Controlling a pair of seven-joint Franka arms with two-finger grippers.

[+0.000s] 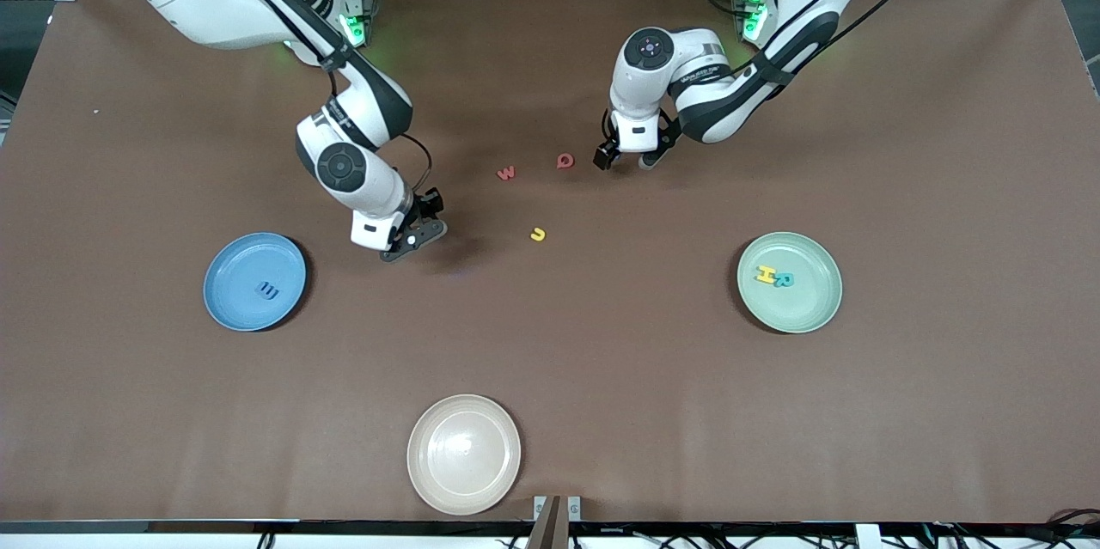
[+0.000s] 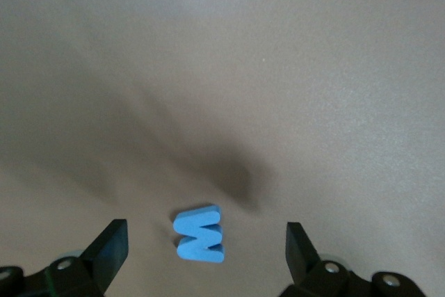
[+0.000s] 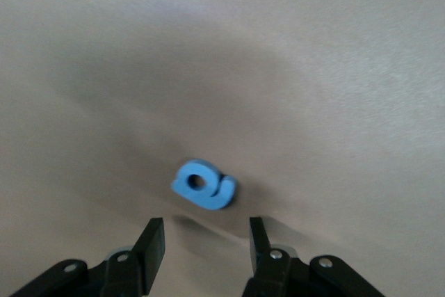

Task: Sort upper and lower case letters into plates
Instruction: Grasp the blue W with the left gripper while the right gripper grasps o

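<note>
With both arms reaching in over the brown table (image 1: 601, 377), neither gripper holds anything. Left gripper (image 1: 627, 159) sits low over the tabletop toward the robots' side, fingers (image 2: 111, 245) spread wide apart; left wrist view shows a small flat blue foam letter W/M (image 2: 200, 234) lying on the table between the fingers, not touching either. Right gripper (image 1: 417, 231) is low over the table nr the middle, fingers (image 3: 151, 241) partly apart w/ a gap, nothing between them; right wrist view shows a small blue foam letter w/ a round hole, prob. lowercase e or a (image 3: 203, 184), on the table just ahead of the tips, apart from them.

Loose letters btw the two grippers: small red letter w (image 1: 506, 173), small red round letter (image 1: 565, 161) beside it toward the left gripper, small yellow curved letter u (image 1: 538, 234) nearer the front camera than both.

Round shallow blue plate (image 1: 232, 308) at the right arm's end holds one dark blue letter (image 1: 269, 291). Round pale green plate (image 1: 808, 313) at the left arm's end holds a yellow H (image 1: 765, 275) and a teal R (image 1: 785, 279), touching or nearly so. Round cream-white plate (image 1: 430, 480) is nearest the front camera.
</note>
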